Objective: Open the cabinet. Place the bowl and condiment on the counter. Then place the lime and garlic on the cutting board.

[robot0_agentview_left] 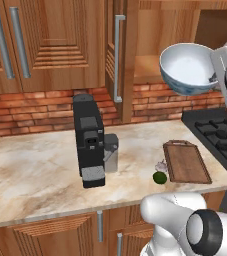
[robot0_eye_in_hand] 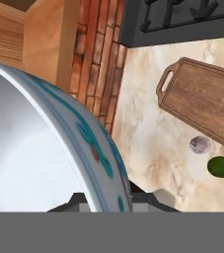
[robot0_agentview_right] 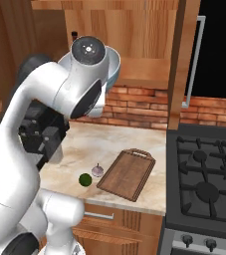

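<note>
My gripper (robot0_agentview_left: 216, 76) is shut on the rim of a white bowl with a blue-green pattern (robot0_agentview_left: 187, 67), held tilted in the air in front of the open cabinet (robot0_agentview_left: 150, 65). The bowl's rim (robot0_eye_in_hand: 96, 148) runs between my fingertips (robot0_eye_in_hand: 79, 200) in the hand view. A small dark condiment bottle (robot0_agentview_right: 74, 36) stands in the cabinet behind my arm. On the counter below, the lime (robot0_agentview_left: 159, 177) and garlic (robot0_agentview_left: 160, 165) lie just left of the wooden cutting board (robot0_agentview_left: 186, 161). The hand view also takes in the board (robot0_eye_in_hand: 202, 101), garlic (robot0_eye_in_hand: 200, 145) and lime (robot0_eye_in_hand: 220, 166).
A black coffee machine (robot0_agentview_left: 88, 140) stands on the marble counter (robot0_agentview_left: 35, 170) to the left. The gas stove (robot0_agentview_right: 204, 179) borders the board on the right. The open cabinet door (robot0_agentview_right: 184, 60) juts out edge-on with its long handle (robot0_agentview_left: 117, 57).
</note>
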